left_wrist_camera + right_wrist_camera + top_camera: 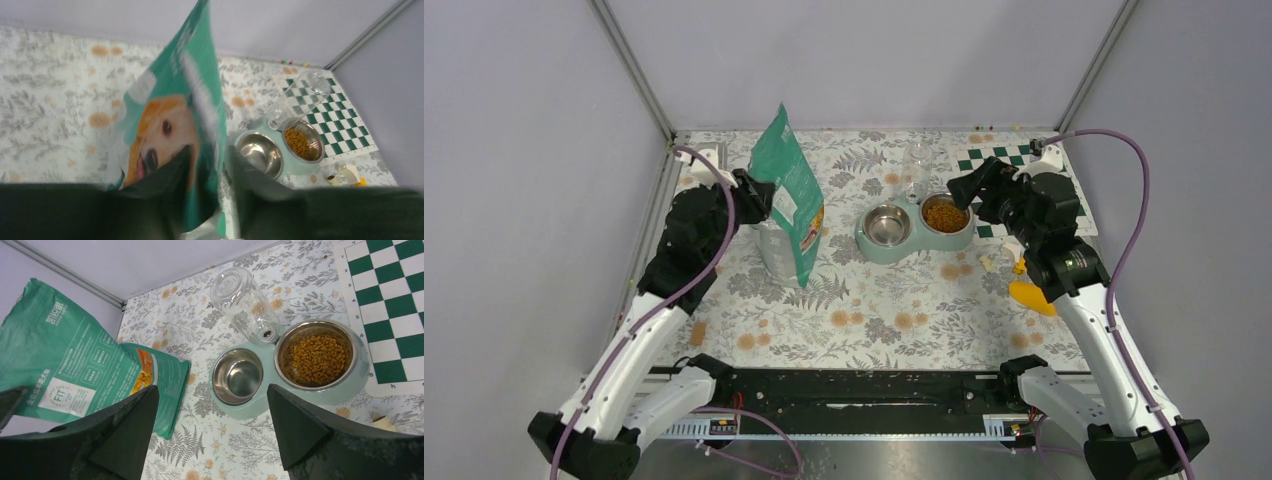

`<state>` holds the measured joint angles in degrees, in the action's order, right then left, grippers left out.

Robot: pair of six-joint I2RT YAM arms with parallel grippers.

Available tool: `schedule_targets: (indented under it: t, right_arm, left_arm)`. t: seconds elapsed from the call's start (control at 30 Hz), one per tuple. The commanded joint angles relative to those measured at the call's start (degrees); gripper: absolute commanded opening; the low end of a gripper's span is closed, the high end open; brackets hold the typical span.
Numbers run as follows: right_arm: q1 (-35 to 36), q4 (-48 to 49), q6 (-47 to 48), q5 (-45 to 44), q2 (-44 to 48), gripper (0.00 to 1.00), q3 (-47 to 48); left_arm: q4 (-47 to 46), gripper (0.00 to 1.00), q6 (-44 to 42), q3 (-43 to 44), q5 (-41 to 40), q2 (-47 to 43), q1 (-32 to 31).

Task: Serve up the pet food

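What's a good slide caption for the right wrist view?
Open right gripper over twin bowls: kibble in one, other empty.

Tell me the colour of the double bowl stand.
The bowl stand is pale mint green; the right wrist view shows it best.

Lab test cell: grey panel walls [854,60], metal frame posts [632,70], floral tablecloth [864,300].
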<state>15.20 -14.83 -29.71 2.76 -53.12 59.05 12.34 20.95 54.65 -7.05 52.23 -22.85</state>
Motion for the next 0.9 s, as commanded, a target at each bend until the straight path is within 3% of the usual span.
schedule_targets:
  t: [0.0, 0.07, 0.2, 0.43, 0.6, 0.77, 0.87]
  right_arm:
    - [1.7, -2.0, -3.6, -2.4, -1.2, 0.87, 3.3]
    - [2.2, -3.3, -4.1, -3.6, -1.4, 0.88, 3.6]
    - [2.4, -4.8, -5.6, -4.6, -1.3, 0.89, 3.1]
    - [2.4, -8.7, -6.0, -6.5, -2.5, 0.88, 2.4]
    - [2.3, -15.0, -7.7, -10.0, -6.0, 0.81, 0.7]
    - [3.0, -17.2, -8.7, -8.8, -12.5, 0.61, -2.5]
    - [5.9, -16.5, -7.5, -9.1, -17.6, 0.59, -3.5]
  left_arm:
    - [-10.2, 0.56, 2.1, 4.4, 2.2, -7.4, -0.4]
    - [-8.8, 0.8, 0.0, 5.4, 0.1, -8.7, -0.3]
    - [-9.2, 0.95, -3.8, 6.6, -4.3, -10.8, -0.3]
    - [2.4, 0.97, -5.4, 15.4, -12.4, -5.8, -0.1]
    - [13.2, 0.97, 0.5, 20.1, -16.5, -1.1, 3.5]
    - [19.1, 0.97, 8.3, 20.3, -8.7, 1.7, 13.6]
    - [19.8, 0.96, 9.6, 19.5, -6.1, 2.6, 15.9]
